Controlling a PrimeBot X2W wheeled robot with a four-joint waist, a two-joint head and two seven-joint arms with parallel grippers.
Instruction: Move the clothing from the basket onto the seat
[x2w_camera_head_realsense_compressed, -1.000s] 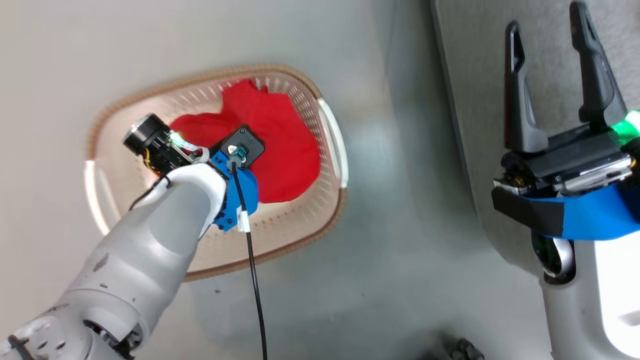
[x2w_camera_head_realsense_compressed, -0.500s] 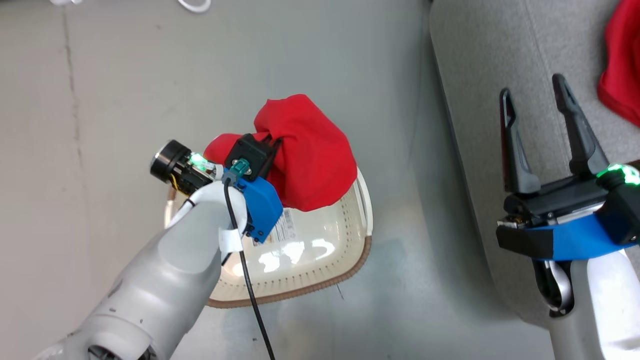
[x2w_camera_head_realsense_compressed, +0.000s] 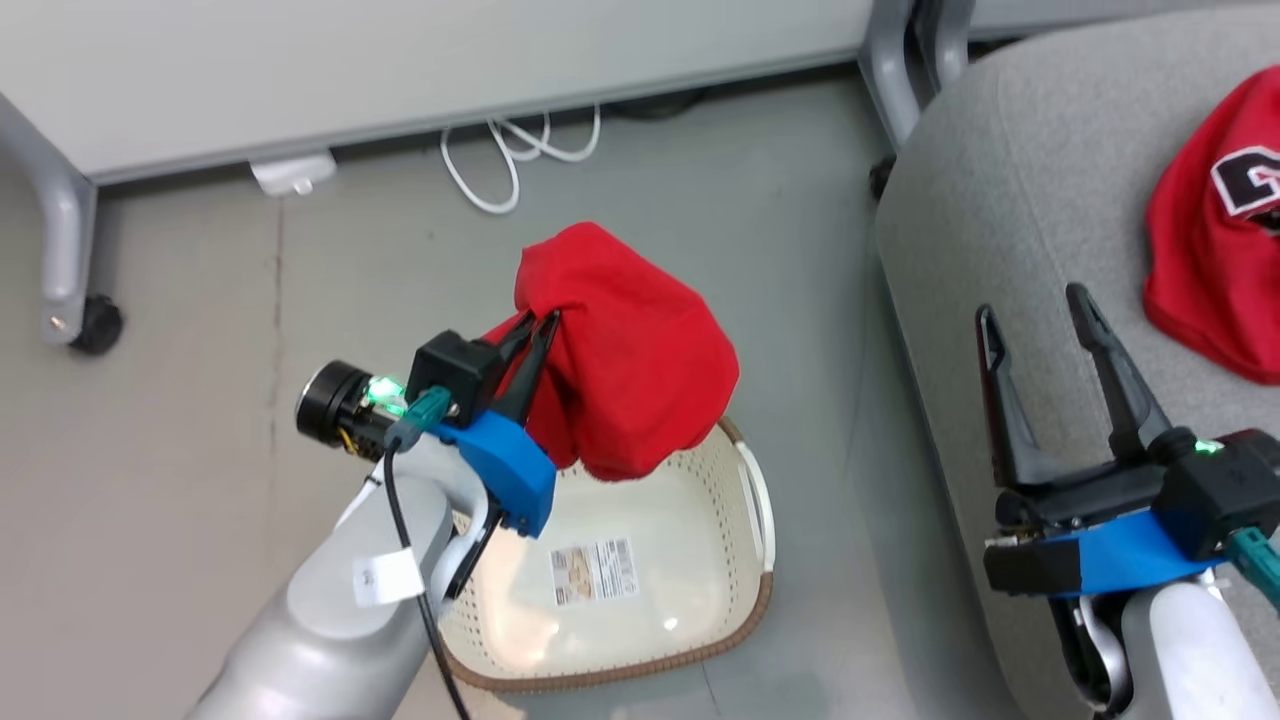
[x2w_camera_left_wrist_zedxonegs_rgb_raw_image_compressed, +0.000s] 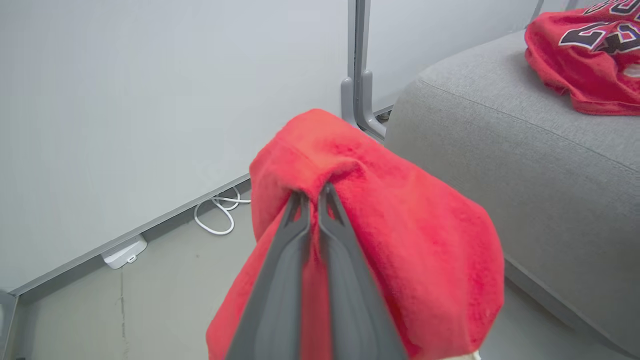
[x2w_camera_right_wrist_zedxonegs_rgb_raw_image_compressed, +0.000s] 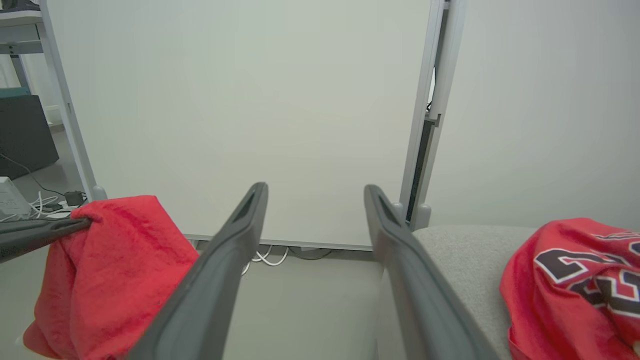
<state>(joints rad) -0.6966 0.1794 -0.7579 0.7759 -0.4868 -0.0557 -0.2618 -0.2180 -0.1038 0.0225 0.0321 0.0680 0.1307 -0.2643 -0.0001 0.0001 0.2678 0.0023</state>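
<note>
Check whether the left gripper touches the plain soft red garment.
Touching: the left wrist view shows the left gripper pinching a fold of the plain soft red garment.

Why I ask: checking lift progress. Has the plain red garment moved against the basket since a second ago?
Yes. The red garment lay inside the basket; now it hangs from the shut left tool, lifted above the far rim.
</note>
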